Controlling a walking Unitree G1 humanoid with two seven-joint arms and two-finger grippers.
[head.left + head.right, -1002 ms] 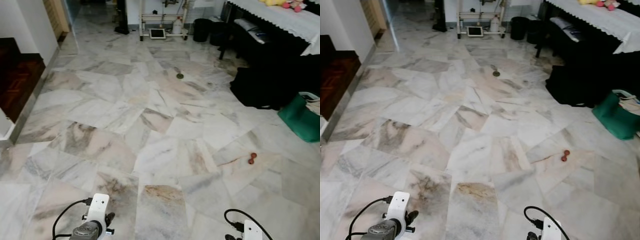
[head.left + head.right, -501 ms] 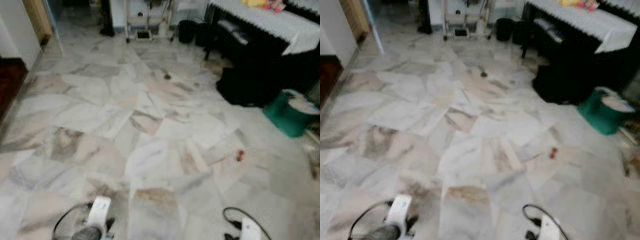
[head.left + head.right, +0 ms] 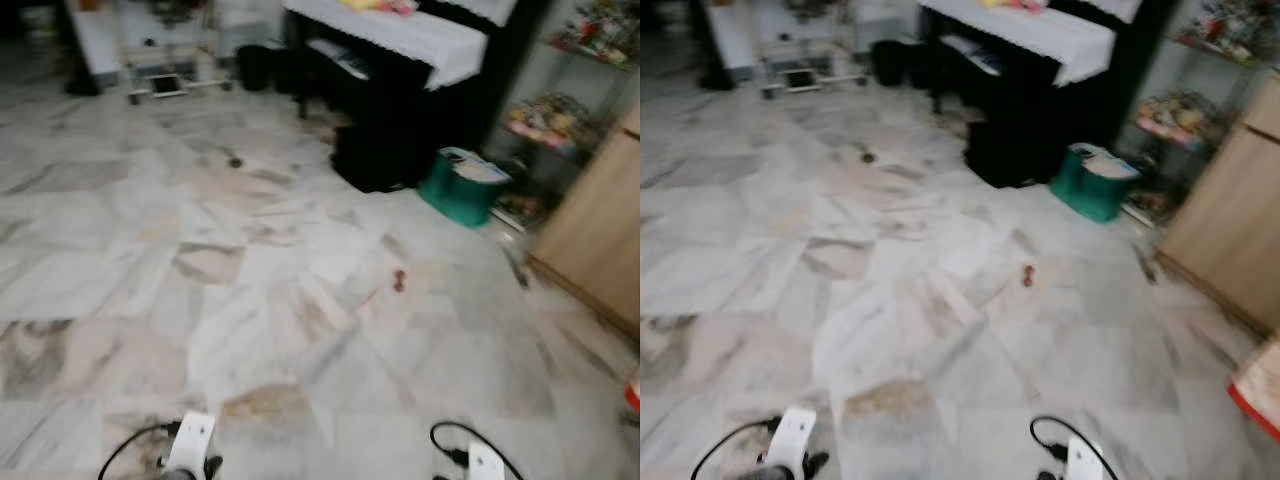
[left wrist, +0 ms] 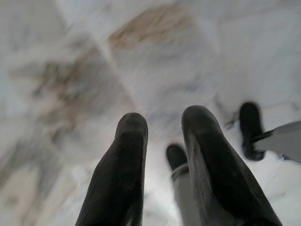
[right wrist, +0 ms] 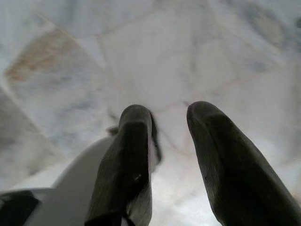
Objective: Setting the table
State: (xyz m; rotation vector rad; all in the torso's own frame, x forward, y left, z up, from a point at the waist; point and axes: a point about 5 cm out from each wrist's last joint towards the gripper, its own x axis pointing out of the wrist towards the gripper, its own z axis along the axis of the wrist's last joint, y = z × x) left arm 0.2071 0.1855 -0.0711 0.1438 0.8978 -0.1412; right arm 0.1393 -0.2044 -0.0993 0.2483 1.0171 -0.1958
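Table (image 3: pixel 420 35), if the white-clothed black piece far ahead is it (blur leaves doubt), stands well apart across the marble floor (image 3: pixel 280 300). Crockery for it would likely be rigid, slick and breakable, best taken by the rim. Left gripper (image 4: pixel 162 120) and right gripper (image 5: pixel 169 115) hang low, fingers parted, empty. Since a second ago the camera has swung right, bringing a cabinet (image 3: pixel 600 240) into view.

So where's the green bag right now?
In the left eye view the green bag sits on the marble floor toward the right, just beside the black piano and ahead of the wooden cabinet.
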